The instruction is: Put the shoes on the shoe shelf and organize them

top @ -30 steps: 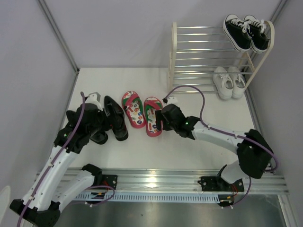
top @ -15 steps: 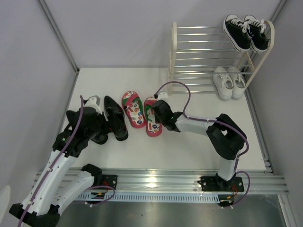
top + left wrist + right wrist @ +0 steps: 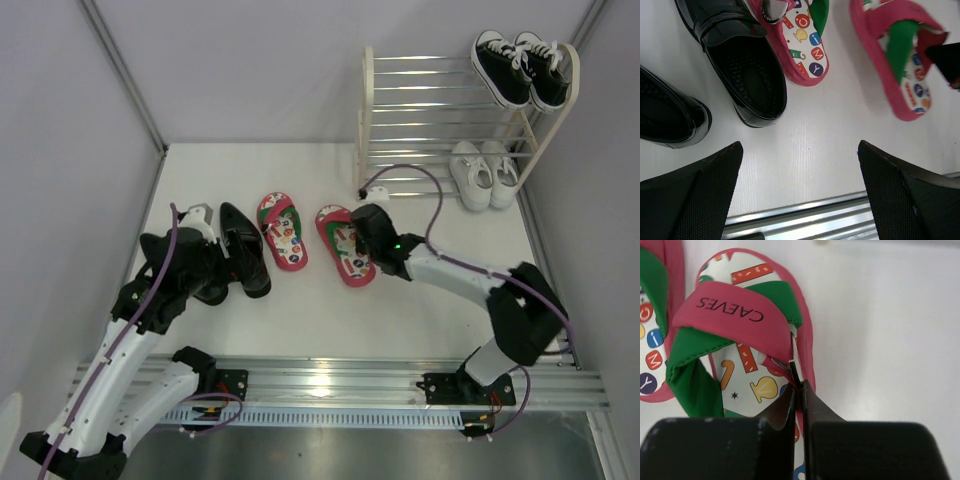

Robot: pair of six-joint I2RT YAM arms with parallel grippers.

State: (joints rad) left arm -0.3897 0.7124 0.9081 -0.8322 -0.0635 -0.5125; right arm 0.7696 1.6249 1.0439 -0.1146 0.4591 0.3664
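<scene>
Right gripper (image 3: 368,236) (image 3: 799,389): jaws all but closed, pinching the thin edge of the pink strap of the right flip-flop (image 3: 345,256) (image 3: 740,315) (image 3: 895,60). This flip-flop lies on a slant on the table (image 3: 420,300), toe towards the far left, in the middle of the floor area and in front of the near left corner of the shelf (image 3: 367,100). It does not touch the shelf. Whether its sole is clear of the table cannot be told. The left flip-flop (image 3: 282,232) (image 3: 802,45) (image 3: 650,340) lies flat just beside it on the left, with a gap between the two. Left gripper (image 3: 203,258) (image 3: 799,150): jaws wide apart, holding nothing, positioned over the table at the heel end of the dress shoes (image 3: 245,250) (image 3: 740,65). One dress shoe sits just left of the left flip-flop, close to or touching it; the other is further left and partly hidden under the left arm in the top view. The shelf stands at the far right of the table. The white sneakers (image 3: 483,172) sit side by side at the right end of its lower tier, toes forward; whether they rest on the bars or on the table cannot be told. Black sneakers (image 3: 520,68) occupy the right end of the upper tier. The remaining bar space on both tiers holds no shoes.
</scene>
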